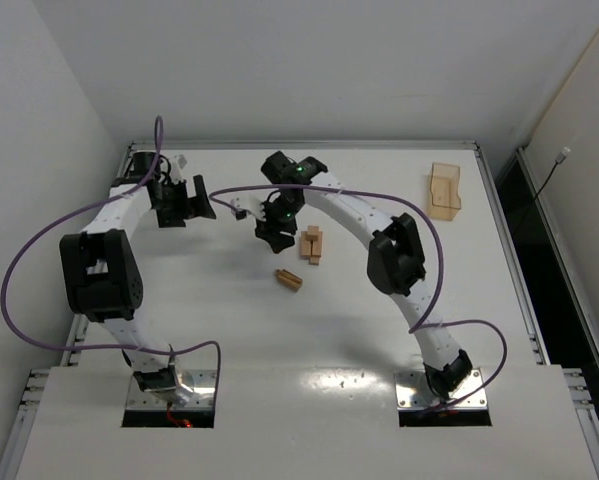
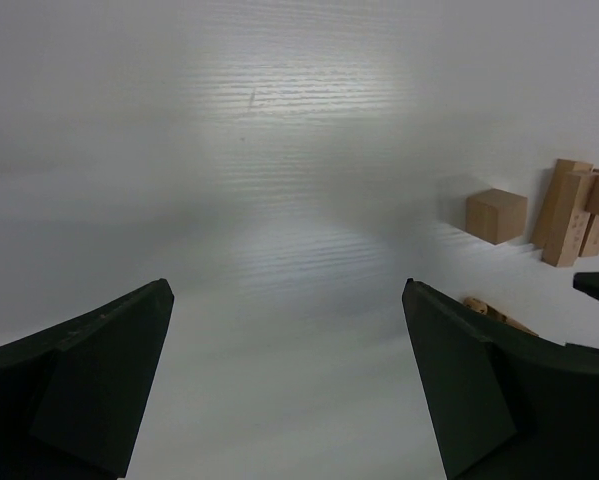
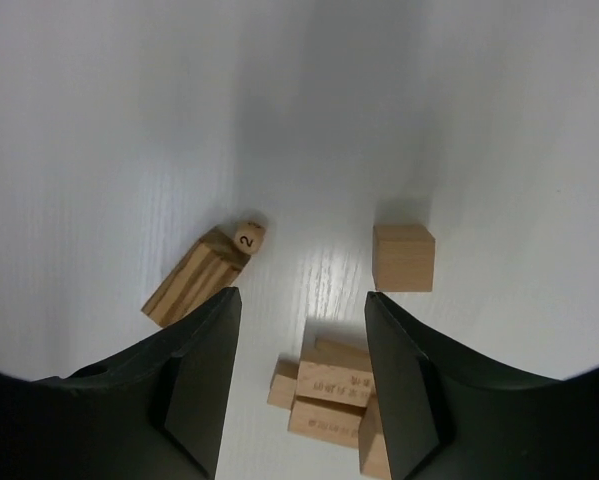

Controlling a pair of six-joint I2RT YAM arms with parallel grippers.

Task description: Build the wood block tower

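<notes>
**1. Hand state.** My right gripper (image 3: 301,300) hung above the table (image 3: 99,120) with its jaws apart and nothing clamped between them. My left gripper (image 2: 287,290) was spread wide and equally empty.

**2. Location of the work.** The wood block tower (image 3: 329,395), at this stage a low stack of a few short bars, lay below my right gripper. It sat inside the gap between the two fingers, back toward the wrist from the fingertips. Its upper bars ran roughly from finger to finger. From my left gripper the same stack lay well off to the right, beyond the right finger.

**3. Loose pieces.**
- A loose cube (image 3: 403,257) sat just ahead of my right gripper's right fingertip, apart from the tower.
- A striped bar (image 3: 194,280) lay just ahead of the left fingertip. Its long axis ran obliquely, away from the hand and inward toward the centre line.
- A numbered cube (image 3: 247,237) sat against the far end of the striped bar.

**4. Assessment.** I judged my right arm the nearer to every piece.
- The loose cube called for only a short reach forward and to the right.
- The striped bar would likely call for a wrist turn, so that the jaws closed across its narrow width and not along its length.
</notes>
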